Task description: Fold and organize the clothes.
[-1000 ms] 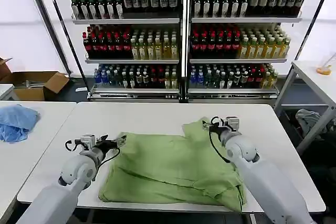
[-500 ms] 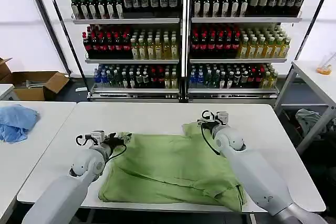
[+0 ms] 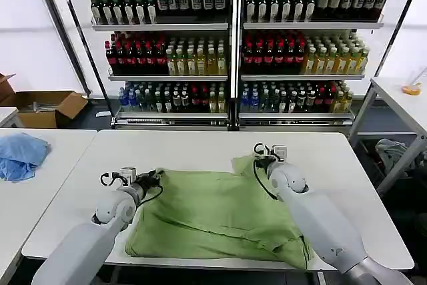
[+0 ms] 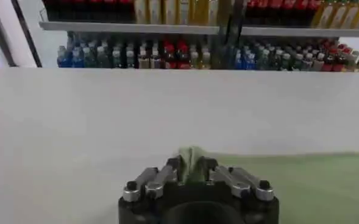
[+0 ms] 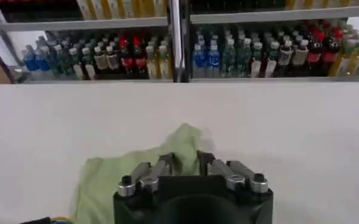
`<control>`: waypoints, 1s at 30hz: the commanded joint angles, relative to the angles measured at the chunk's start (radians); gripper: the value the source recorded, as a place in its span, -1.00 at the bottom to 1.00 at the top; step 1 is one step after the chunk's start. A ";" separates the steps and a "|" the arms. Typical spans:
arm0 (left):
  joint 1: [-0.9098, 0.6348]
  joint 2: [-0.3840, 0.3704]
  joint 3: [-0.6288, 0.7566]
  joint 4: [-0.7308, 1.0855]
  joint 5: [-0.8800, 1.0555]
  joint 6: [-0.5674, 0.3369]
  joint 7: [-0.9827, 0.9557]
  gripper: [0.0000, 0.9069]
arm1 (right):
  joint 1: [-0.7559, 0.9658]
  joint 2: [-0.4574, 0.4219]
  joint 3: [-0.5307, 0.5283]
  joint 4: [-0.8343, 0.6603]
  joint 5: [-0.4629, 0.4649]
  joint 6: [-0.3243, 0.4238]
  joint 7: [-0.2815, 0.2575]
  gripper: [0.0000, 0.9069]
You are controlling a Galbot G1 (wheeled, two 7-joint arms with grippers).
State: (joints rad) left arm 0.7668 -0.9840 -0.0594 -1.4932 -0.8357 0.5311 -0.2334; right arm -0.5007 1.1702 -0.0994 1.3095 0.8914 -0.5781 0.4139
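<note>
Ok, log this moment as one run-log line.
left tool: shut on polo shirt far left corner | right tool: shut on far right corner | shirt: spread flat on white table

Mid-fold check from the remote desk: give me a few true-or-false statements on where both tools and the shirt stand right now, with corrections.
1. The left tool pinches the far left corner of the green shirt. True.
2. The right tool hangs above the table, gripping nothing. False: it is shut on the shirt's far right corner.
3. The shirt lies on the white table. True.
4. The shirt is already a small neat square. False: it is still spread wide, with wrinkles.
5. A blue garment lies on the same table as the shirt. False: it is on a separate table to the left.
</note>
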 commanded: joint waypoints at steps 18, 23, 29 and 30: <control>0.168 0.077 -0.145 -0.287 -0.086 -0.077 0.023 -0.96 | -0.183 -0.141 0.135 0.438 -0.011 0.010 0.022 -1.00; 0.251 0.099 -0.198 -0.370 -0.090 -0.074 0.026 -0.96 | -0.299 -0.199 0.211 0.571 -0.020 0.001 0.026 -1.00; 0.331 0.116 -0.237 -0.432 -0.085 -0.071 0.030 -0.96 | -0.457 -0.239 0.293 0.700 -0.060 0.001 0.008 -1.00; 0.349 0.117 -0.241 -0.438 -0.083 -0.071 0.030 -0.96 | -0.481 -0.243 0.306 0.711 -0.060 0.001 0.007 -1.00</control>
State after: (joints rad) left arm 0.9644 -0.8904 -0.2241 -1.7914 -0.9141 0.4663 -0.2061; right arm -0.7194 1.0172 0.0667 1.7402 0.8629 -0.5748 0.4275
